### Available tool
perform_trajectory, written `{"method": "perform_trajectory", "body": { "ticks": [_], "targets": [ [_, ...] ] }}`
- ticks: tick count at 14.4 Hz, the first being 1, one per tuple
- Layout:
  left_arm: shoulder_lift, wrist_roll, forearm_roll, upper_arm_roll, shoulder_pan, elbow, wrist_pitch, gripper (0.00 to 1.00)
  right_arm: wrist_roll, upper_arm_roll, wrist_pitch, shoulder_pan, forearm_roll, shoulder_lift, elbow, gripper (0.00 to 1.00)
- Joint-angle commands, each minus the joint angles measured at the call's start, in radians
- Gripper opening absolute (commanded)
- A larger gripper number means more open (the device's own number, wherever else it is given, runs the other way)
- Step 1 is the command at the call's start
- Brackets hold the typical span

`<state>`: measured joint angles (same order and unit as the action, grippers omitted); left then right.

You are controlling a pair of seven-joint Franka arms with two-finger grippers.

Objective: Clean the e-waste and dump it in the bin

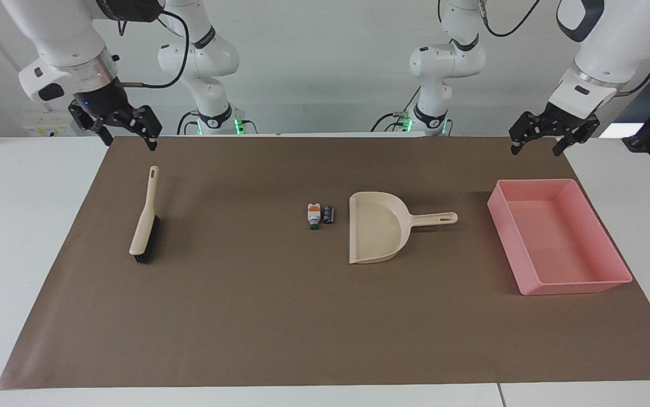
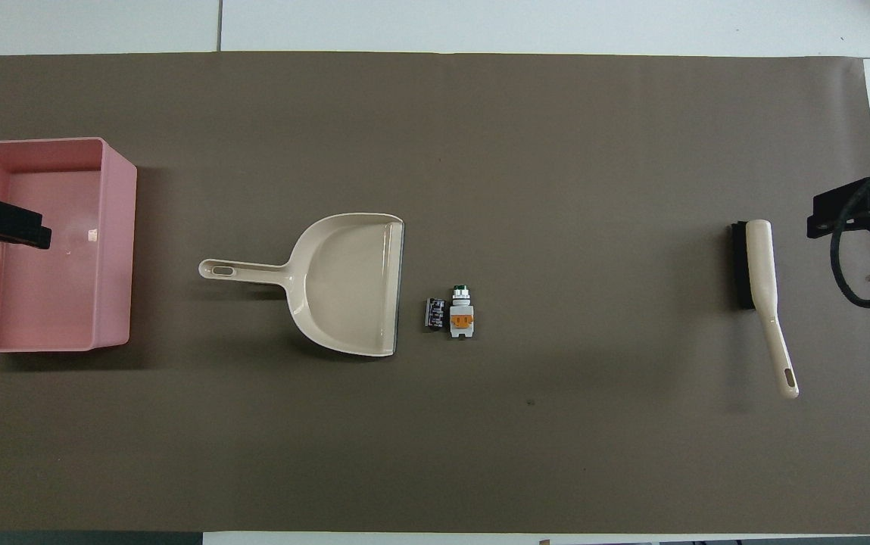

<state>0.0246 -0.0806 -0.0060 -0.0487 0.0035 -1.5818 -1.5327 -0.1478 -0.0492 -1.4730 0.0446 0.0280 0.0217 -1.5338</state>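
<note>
1. Currently, note the hand states: the left gripper hangs over the mat's edge near the bin, jaws spread and holding nothing; the right gripper hangs over the mat's edge near the brush, also spread and empty. Neither touches anything.
2. Locate the e-waste: the white piece with orange label and green tip lies on the brown mat mid-table, and the dark cylinder lies just beside it, between it and the dustpan. Both sit near the dustpan's open lip, not in it.
3. Expect both pieces to be light, rigid and hard-shelled. Judge the cylinder likely to roll if pushed side-on; sweep rather than pinch.
4. Locate the dustpan: flat on the mat, its handle pointing toward the bin. Judge it stiff, light plastic; take hold at the handle and press the lip down, or it may slide.
5. Locate the brush toward the right arm's end of the table, bristles on the side facing the e-waste. Grip the cream handle along its narrow upper part, not the bristles.
6. Locate the bin toward the left arm's end; it stands empty and well apart from the e-waste.
7. Count: two e-waste pieces, one dustpan, one brush, one bin, two grippers.
</note>
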Motion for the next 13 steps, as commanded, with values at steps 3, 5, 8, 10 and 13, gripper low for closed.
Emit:
{"method": "perform_trajectory", "body": {
  "ticks": [3,5,8,10,13],
  "targets": [
    [0.034,0.016,-0.003,0.004,-0.008,-0.043,-0.027,1.00,0.027,0.005,-0.010,-0.015,-0.010,-0.003,0.007,0.99],
    [0.034,0.015,-0.003,0.004,-0.008,-0.043,-0.026,1.00,0.020,0.005,-0.010,-0.014,-0.010,-0.003,0.006,0.99],
    [0.034,0.015,-0.003,0.004,-0.008,-0.041,-0.026,1.00,0.019,0.005,-0.013,-0.009,-0.010,0.004,-0.014,0.99],
    [0.034,0.015,-0.003,0.004,-0.008,-0.040,-0.026,1.00,0.027,0.005,-0.017,-0.009,-0.010,0.021,-0.054,0.99],
    [0.034,0.006,-0.003,0.004,-0.008,-0.040,-0.026,1.00,0.027,0.003,-0.148,-0.017,-0.010,0.082,-0.207,0.99]
  ]
}}
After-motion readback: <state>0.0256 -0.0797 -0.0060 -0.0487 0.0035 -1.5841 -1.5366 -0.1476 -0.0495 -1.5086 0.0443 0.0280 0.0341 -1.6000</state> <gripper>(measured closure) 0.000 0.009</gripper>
